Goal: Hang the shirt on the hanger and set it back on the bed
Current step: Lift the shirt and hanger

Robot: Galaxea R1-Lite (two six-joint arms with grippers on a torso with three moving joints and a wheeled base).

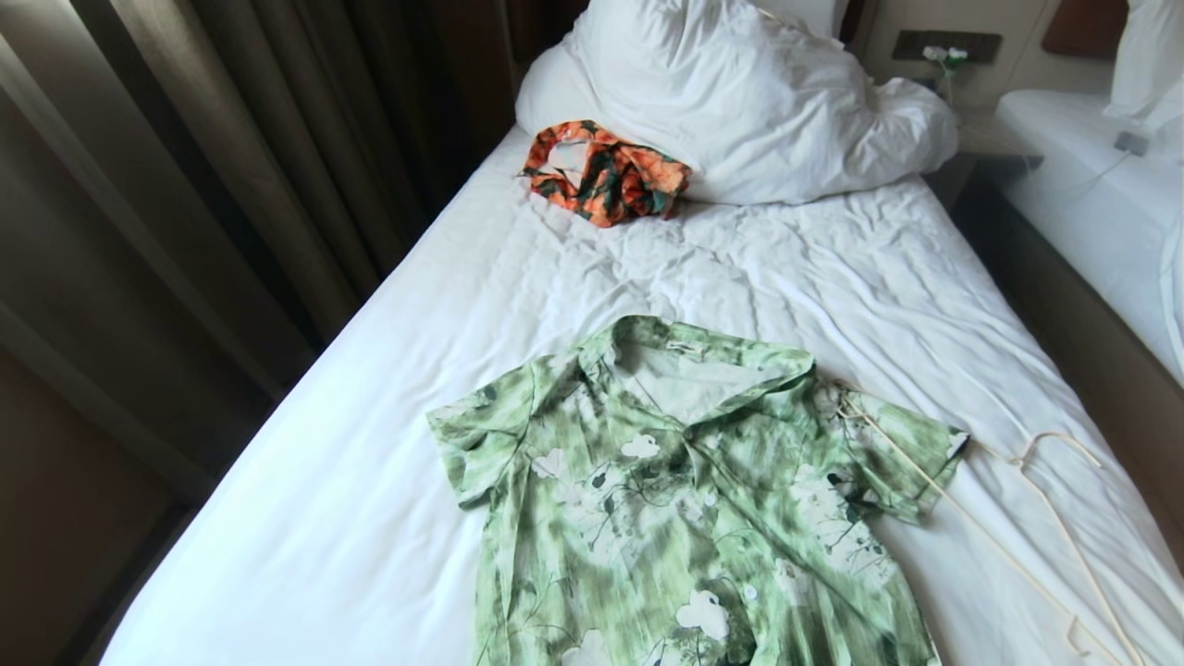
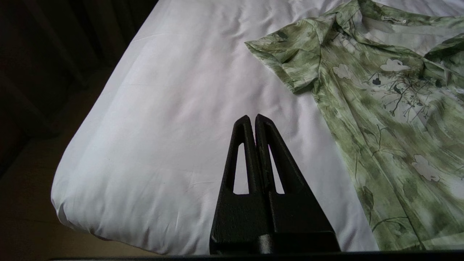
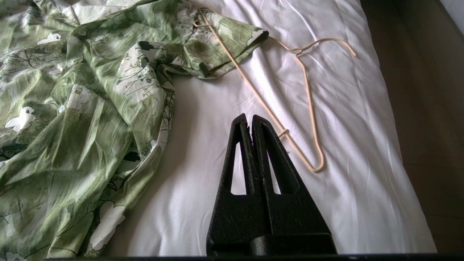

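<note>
We hold our left gripper (image 2: 252,117) and right gripper (image 3: 249,117) empty, fingers pressed together, both pointing forward and down; neither arm shows in our head view.

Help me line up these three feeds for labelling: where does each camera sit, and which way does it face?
Head: up on the robot, looking forward and down the bed at the shirt and hanger; no arm shows.
Left wrist: behind the shut left gripper, facing bare sheet and the shirt's sleeve.
Right wrist: behind the shut right gripper, facing the hanger, one end lying over the shirt's other sleeve.
All three share the shirt and bed; head and right wrist share the hanger.
</note>
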